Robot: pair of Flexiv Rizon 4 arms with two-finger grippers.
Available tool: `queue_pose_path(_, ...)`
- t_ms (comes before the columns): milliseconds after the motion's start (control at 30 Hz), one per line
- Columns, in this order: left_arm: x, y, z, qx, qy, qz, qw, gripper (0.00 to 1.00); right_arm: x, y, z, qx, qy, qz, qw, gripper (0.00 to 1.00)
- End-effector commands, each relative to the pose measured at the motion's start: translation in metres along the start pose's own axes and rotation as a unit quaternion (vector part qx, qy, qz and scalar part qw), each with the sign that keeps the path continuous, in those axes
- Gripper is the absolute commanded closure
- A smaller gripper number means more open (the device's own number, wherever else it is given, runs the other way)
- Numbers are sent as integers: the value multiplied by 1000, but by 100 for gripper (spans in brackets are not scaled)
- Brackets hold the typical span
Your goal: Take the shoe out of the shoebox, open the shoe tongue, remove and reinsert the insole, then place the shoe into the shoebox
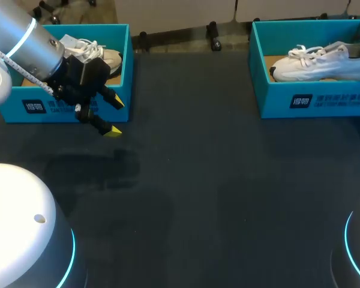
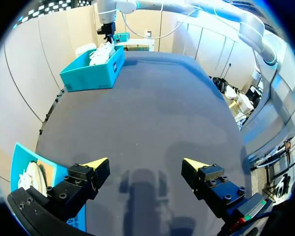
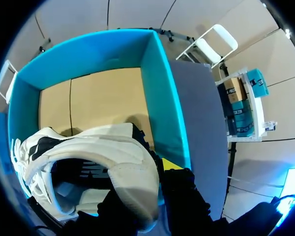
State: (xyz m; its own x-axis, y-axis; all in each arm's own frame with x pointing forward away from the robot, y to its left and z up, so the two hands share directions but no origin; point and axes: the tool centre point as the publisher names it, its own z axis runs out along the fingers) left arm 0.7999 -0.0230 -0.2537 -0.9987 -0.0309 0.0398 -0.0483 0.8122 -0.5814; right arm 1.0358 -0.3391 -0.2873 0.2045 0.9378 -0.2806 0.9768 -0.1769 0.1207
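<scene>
Right gripper above right shoebox, at heel of white shoe. Heel probably chosen as stiffest hold for lowering into box. Clamped, not loose. Shoe held over box, not yet down. Left gripper spread wide, empty, hovering over table beside left shoebox. Likely parked aside, idle while right gripper puts shoe back.

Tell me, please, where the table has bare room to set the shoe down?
The dark tabletop is bare between the left shoebox and right shoebox, and in front of them. Crowded only beside the left shoebox, where the left gripper hangs open.
</scene>
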Motion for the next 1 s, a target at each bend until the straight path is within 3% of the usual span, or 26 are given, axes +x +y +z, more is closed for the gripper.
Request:
queue_pose_path(33,1,0,0,-1,-1,0,1000,0,-2,0,6,0,-1,-1,1000,100)
queue_pose_path(1000,1,0,0,-1,-1,0,1000,0,4,-3,44,-3,-14,-4,1000,100)
